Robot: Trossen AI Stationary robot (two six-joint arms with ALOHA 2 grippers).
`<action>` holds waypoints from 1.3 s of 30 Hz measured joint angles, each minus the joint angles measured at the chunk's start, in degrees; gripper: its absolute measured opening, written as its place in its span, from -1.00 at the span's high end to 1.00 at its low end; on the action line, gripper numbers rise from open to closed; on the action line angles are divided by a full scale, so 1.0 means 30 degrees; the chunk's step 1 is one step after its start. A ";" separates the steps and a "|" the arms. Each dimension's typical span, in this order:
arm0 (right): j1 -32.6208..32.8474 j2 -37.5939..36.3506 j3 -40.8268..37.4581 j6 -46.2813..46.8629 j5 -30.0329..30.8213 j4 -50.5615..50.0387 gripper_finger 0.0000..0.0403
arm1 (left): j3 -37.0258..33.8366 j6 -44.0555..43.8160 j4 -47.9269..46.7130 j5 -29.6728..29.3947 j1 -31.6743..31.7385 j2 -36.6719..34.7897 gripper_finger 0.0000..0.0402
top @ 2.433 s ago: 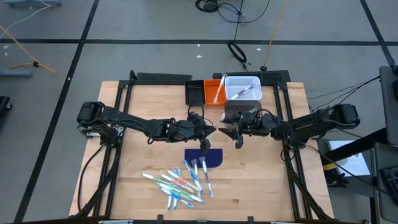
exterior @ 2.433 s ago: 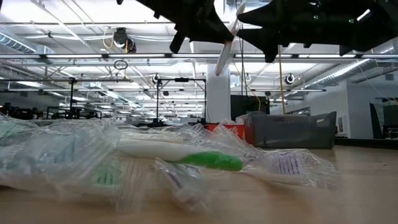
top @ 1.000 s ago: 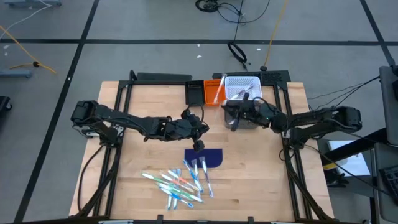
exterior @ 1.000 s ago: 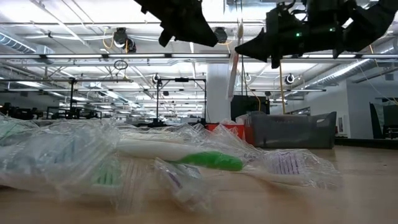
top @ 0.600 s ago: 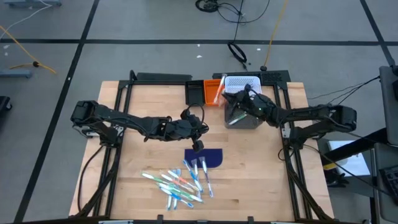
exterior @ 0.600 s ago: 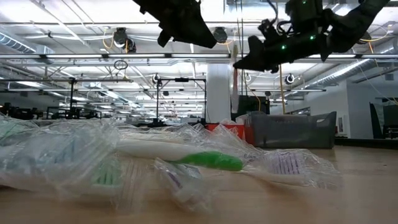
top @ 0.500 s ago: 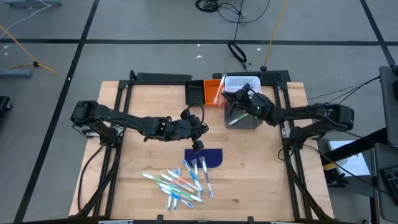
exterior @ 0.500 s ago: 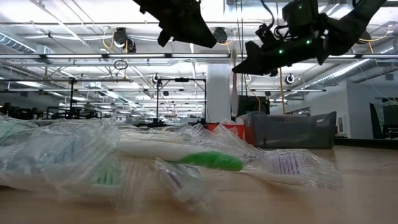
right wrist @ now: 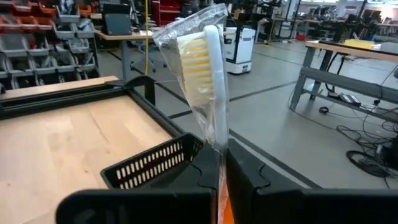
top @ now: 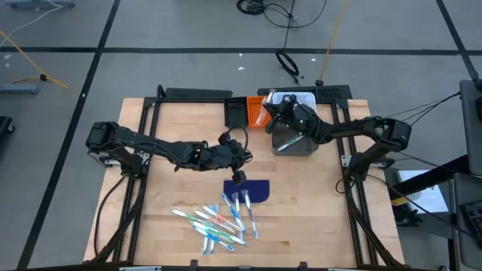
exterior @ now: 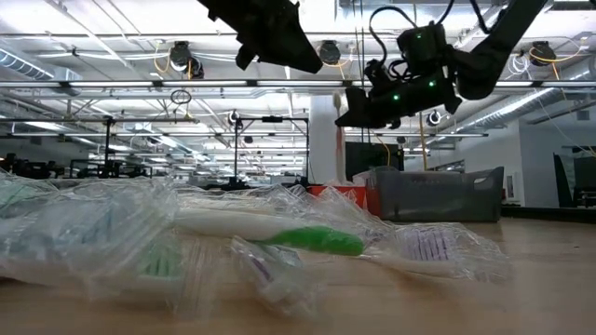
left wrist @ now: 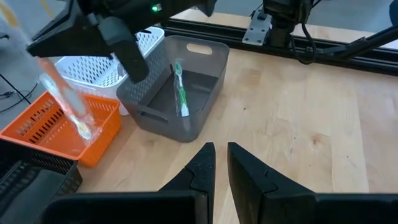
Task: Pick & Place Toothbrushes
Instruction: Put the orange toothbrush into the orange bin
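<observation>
- Here, a wrapped toothbrush (right wrist: 208, 74) stands upright in the clamped right gripper (right wrist: 222, 163), above the orange bin (left wrist: 59, 127) at the table's far edge
- Nearly closed and empty, the left gripper (left wrist: 219, 163) waits mid-table

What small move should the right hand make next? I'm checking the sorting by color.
Probably lower and release: the right hand, shut on a wrapped orange-and-white toothbrush, hangs above the orange bin, beside the white bin and the grey bin, which holds a green one.
</observation>
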 joint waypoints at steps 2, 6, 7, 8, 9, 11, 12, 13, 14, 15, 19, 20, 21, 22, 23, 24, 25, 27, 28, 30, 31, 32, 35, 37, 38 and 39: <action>-0.0142 0.0299 0.0279 -0.0079 0.0014 0.0001 1.00 | 0.0000 0.0005 -0.0108 0.0000 0.0007 0.0000 0.78; -0.0599 0.0402 0.0390 -0.0503 0.0137 0.0353 1.00 | 0.0000 0.0058 -0.0167 -0.0007 0.0007 0.0000 0.78; -0.0739 0.0402 0.0390 -0.0478 0.0133 0.0550 1.00 | 0.0000 0.0113 -0.0167 -0.0006 0.0007 0.0000 0.78; -0.0885 0.0395 0.0390 -0.0312 0.0131 0.0675 1.00 | 0.0000 0.0124 -0.0167 -0.0010 0.0007 0.0000 0.78; -0.1034 0.0395 0.0390 -0.0078 0.0118 0.0725 1.00 | 0.0000 0.0124 -0.0167 -0.0015 0.0022 0.0000 0.78; -0.1307 0.0395 0.0390 0.0416 -0.0117 0.0627 1.00 | 0.0000 0.0124 -0.0169 -0.0015 0.0031 0.0000 0.78; -0.1425 0.0395 0.0390 0.0590 -0.0484 0.0484 1.00 | 0.0000 0.0123 -0.0201 -0.0022 0.0036 0.0000 0.78; -0.1491 0.0395 0.0390 0.0704 -0.0748 0.0225 1.00 | 0.0000 0.0123 -0.0266 -0.0022 0.0036 0.0000 0.78; -0.1504 0.0395 0.0390 0.0734 -0.0845 -0.0131 1.00 | 0.0000 0.0117 -0.0332 -0.0022 0.0036 0.0000 0.78; -0.1459 0.0400 0.0387 0.0719 -0.0849 -0.0463 1.00 | 0.0000 0.0117 -0.0403 -0.0022 0.0036 0.0000 0.78; -0.1447 0.0395 0.0382 0.0651 -0.0866 -0.0195 1.00 | 0.0000 0.0117 -0.0550 -0.0029 0.0069 0.0000 0.78; -0.1461 0.0402 0.0382 0.0570 -0.0831 -0.0188 1.00 | 0.0000 0.0117 -0.0546 -0.0029 0.0073 0.0000 0.78; -0.1461 0.0545 0.0382 0.0476 -0.0758 -0.0174 1.00 | 0.0000 0.0117 -0.0546 -0.0029 0.0080 0.0000 0.78; -0.1461 0.0784 0.0382 0.0395 -0.0583 -0.0006 1.00 | 0.0000 0.0117 -0.0551 -0.0029 0.0080 0.0000 0.78; -0.1461 0.1069 0.0382 0.0359 -0.0355 0.0142 1.00 | 0.0000 0.0117 -0.0546 -0.0029 0.0080 0.0000 0.78; -0.1484 0.1363 0.0382 0.0362 -0.0326 0.0326 1.00 | 0.0000 0.0117 -0.0553 -0.0029 0.0080 0.0000 0.78; -0.1547 0.1681 0.0382 0.0371 -0.0341 0.0789 1.00 | 0.0000 0.0110 -0.0547 -0.0030 0.0080 0.0000 0.78; -0.1597 0.2545 0.0387 0.0518 -0.0379 0.2309 1.00 | 0.0000 0.0113 -0.0561 -0.0036 0.0080 0.0000 0.78; -0.1642 0.2908 0.0397 0.0594 -0.0379 0.2814 1.00 | 0.0000 0.0117 -0.0568 -0.0036 0.0080 0.0000 0.78; -0.1765 0.3359 0.0397 0.0685 -0.0372 0.3414 1.00 | 0.0000 0.0109 -0.0573 -0.0036 0.0080 0.0007 0.78; -0.1832 0.3466 0.0539 0.0690 -0.0364 0.3525 1.00 | 0.0000 0.0109 -0.0587 -0.0034 0.0080 0.0007 0.78; -0.1922 0.3499 0.0758 0.0679 -0.0382 0.3472 1.00 | 0.0000 0.0109 -0.0598 -0.0036 0.0080 0.0007 0.78; -0.2159 0.3288 0.1142 0.0736 -0.0929 0.1804 1.00 | 0.0000 0.0102 -0.0671 -0.0036 0.0080 0.0007 0.78; -0.2233 0.3338 0.1379 0.1025 -0.1439 0.0781 0.98 | 0.0000 0.0102 -0.0721 -0.0040 0.0080 0.0007 0.78; -0.2226 0.3325 0.1462 0.1106 -0.1692 0.0436 0.96 | 0.0000 0.0102 -0.0721 -0.0038 0.0080 0.0007 0.78; -0.2226 0.3324 0.1596 0.1151 -0.1905 0.0184 0.95 | 0.0000 0.0102 -0.0714 -0.0049 0.0090 0.0007 0.78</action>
